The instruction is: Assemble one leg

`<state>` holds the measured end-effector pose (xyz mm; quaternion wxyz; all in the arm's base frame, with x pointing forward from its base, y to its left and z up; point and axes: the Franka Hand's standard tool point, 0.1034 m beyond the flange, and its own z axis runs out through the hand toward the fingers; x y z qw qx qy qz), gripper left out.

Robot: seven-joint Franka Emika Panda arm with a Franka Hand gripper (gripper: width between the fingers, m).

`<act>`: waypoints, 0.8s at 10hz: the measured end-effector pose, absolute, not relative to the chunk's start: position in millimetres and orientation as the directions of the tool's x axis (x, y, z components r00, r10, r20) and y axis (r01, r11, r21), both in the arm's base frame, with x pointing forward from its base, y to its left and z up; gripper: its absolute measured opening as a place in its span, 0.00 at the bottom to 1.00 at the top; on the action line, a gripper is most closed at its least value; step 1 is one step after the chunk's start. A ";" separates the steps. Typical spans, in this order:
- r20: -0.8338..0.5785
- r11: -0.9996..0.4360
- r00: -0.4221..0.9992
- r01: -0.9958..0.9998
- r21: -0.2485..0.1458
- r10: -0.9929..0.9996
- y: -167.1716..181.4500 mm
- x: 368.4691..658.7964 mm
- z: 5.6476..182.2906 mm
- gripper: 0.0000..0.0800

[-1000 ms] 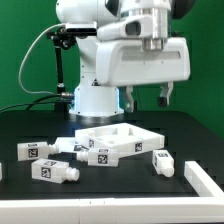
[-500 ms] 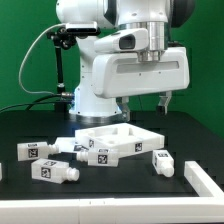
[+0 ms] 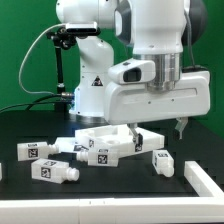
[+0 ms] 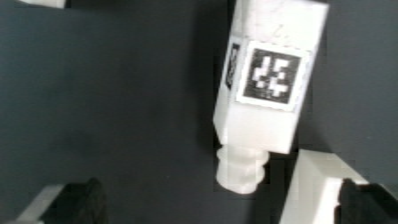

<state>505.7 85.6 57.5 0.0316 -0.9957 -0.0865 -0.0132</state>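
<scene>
The leg (image 3: pixel 160 161), a small white block with a square tag, lies on the black table at the exterior view's right, in front of the square panel (image 3: pixel 118 137). My gripper (image 3: pixel 158 134) hangs open and empty just above it. In the wrist view the leg (image 4: pixel 267 75) fills the middle, with its round peg (image 4: pixel 240 170) pointing toward my gripper (image 4: pixel 214 212). The dark fingertips (image 4: pixel 68 206) stand wide apart on either side, touching nothing.
Several more legs (image 3: pixel 55 172) lie at the exterior view's left and one (image 3: pixel 100 155) leans by the panel's front. A white bar (image 3: pixel 205 180) lies at the front right; a white strip (image 4: pixel 320 185) shows beside the peg in the wrist view.
The gripper has come down and moved toward the exterior view's right, from high above the panel to just over the right-hand leg. The parts have not moved.
</scene>
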 end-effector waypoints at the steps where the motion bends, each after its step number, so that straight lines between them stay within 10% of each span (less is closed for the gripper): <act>1: 0.012 -0.983 0.985 0.174 -0.062 0.173 85.6 502.4 57.7 0.81; 8: -0.072 -0.997 0.997 0.000 -0.081 0.006 105.6 476.7 9.9 0.81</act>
